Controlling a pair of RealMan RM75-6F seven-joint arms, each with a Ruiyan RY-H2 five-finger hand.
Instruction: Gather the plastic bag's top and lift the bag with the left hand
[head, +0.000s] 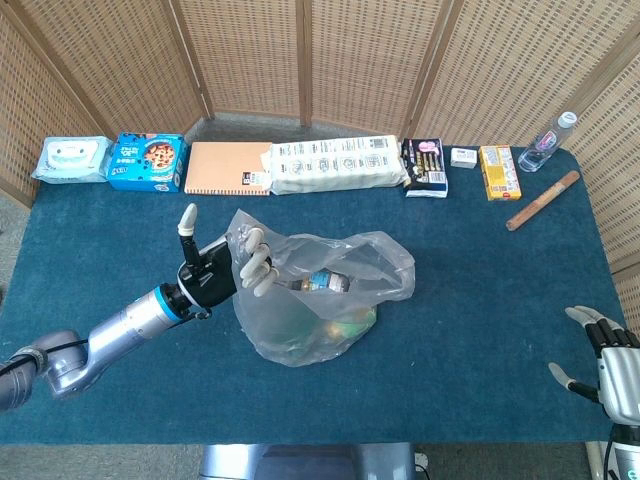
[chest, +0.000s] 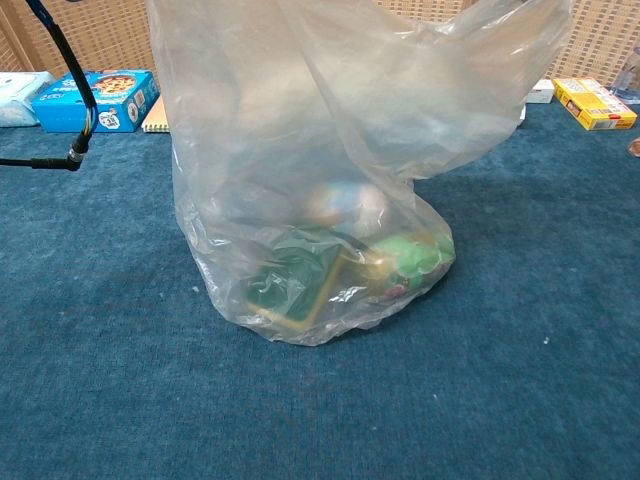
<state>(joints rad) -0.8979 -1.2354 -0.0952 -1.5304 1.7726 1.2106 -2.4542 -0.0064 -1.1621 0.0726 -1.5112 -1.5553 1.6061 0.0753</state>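
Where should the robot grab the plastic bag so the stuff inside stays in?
Probably the loose top of the plastic bag, gathered from its left side, where the left hand already holds the rim. The heavy things sit low, so the bag should hang upright.
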